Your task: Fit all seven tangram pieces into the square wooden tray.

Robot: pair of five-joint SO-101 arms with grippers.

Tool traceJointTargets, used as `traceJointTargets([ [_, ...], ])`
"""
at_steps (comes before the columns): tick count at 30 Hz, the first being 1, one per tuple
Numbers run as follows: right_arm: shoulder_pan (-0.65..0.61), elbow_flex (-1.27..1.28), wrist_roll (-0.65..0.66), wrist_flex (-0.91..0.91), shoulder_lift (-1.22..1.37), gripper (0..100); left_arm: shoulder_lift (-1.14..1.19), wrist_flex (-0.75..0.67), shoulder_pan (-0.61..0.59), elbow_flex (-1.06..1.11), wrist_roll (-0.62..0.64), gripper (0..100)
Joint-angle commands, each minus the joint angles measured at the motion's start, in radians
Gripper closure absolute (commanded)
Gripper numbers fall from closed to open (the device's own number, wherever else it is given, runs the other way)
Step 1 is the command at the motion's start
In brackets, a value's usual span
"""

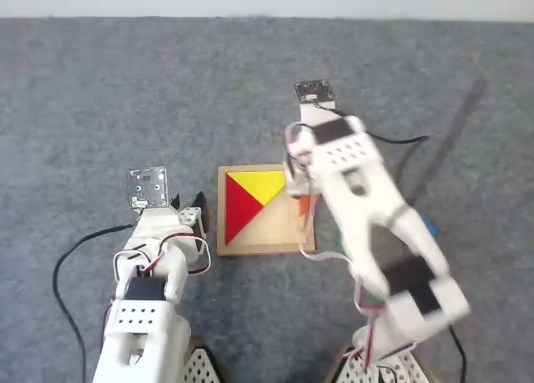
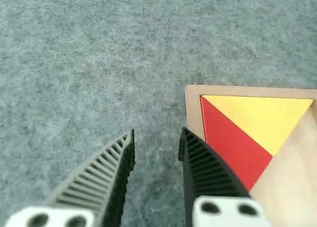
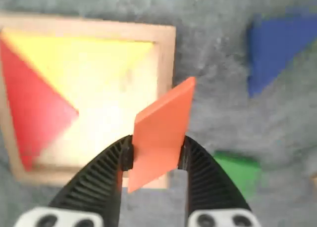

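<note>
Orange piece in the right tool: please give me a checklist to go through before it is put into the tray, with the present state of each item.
1. Grip: the right tool is shut on the orange piece. Ok.
2. Free space: the red piece and the yellow piece lie in the tray, with bare wood beside them. Ok.
3. Position: the orange piece hangs at the tray's rim, only partly over the bare wood. Not ok.
4. Attitude: the orange piece is tilted, not flat. Not ok.
5. Left tool: open, over the carpet beside the tray. Ok.
6. Whether the orange piece fits the gap: cannot tell.
</note>
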Motion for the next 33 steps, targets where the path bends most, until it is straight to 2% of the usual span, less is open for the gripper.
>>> traceJointTargets([
  [1, -0.102, -0.192, -0.235, 0.067, 0.150, 89.8, -0.014, 0.005, -0.005, -0.013, 0.009, 85],
  [10, -0.110, -0.377, -0.239, 0.073, 0.278, 93.0, -0.014, 0.005, -0.005, -0.013, 0.009, 85],
  [14, -0.084, -0.459, -0.138, 0.122, 0.372, 92.4, -0.014, 0.005, -0.005, -0.013, 0.009, 85],
  [23, -0.054, -0.589, -0.121, 0.206, 0.486, 92.1, -0.014, 0.005, -0.005, -0.013, 0.009, 85],
  [25, -0.053, -0.592, -0.083, 0.214, 0.478, 92.0, -0.014, 0.005, -0.005, -0.013, 0.009, 85],
  [28, -0.054, -0.592, 0.009, 0.217, 0.469, 88.3, -0.014, 0.005, -0.005, -0.013, 0.009, 85],
  [33, -0.056, -0.592, 0.103, 0.239, 0.461, 76.2, -0.014, 0.005, -0.005, -0.013, 0.009, 85],
])
